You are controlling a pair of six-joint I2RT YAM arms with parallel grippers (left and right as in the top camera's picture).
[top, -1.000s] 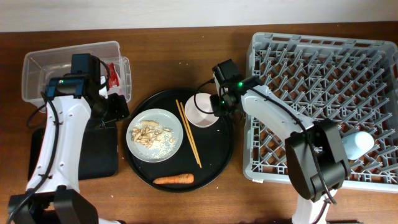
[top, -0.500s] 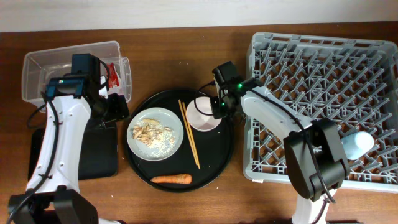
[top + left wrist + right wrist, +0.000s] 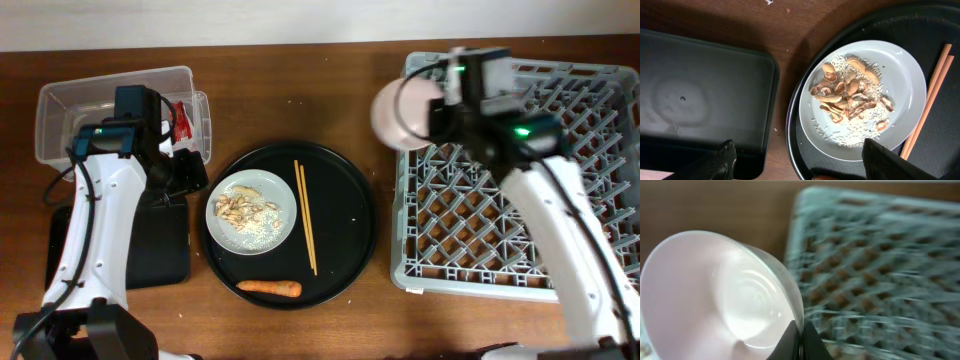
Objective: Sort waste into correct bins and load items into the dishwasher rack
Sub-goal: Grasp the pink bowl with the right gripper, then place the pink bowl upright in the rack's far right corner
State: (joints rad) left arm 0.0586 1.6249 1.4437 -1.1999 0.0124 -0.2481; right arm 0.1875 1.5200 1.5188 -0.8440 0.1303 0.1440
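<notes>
My right gripper (image 3: 437,112) (image 3: 800,336) is shut on the rim of the pale pinkish-white bowl (image 3: 403,112) (image 3: 720,295), held in the air over the left edge of the grey dishwasher rack (image 3: 520,180) (image 3: 880,270). My left gripper (image 3: 186,172) (image 3: 800,165) is open and empty between the flat black tray (image 3: 150,245) (image 3: 700,100) and the grey-white plate (image 3: 250,212) (image 3: 900,75) of beige food scraps (image 3: 243,208) (image 3: 850,95). Chopsticks (image 3: 305,215) (image 3: 930,100) and the carrot (image 3: 270,288) lie on the round tray. The red wrapper (image 3: 181,118) is in the clear tub (image 3: 110,110). The blue cup and tissue are hidden.
The large round black tray (image 3: 350,230) (image 3: 795,130) holds the plate, chopsticks and carrot at the table's middle. The clear tub stands at the back left, the flat black tray in front of it. The right wrist view is blurred.
My right gripper has lifted the bowl off the round tray and carried it up and right to the rack's left edge. The plate shifted slightly. The left arm has not moved.
</notes>
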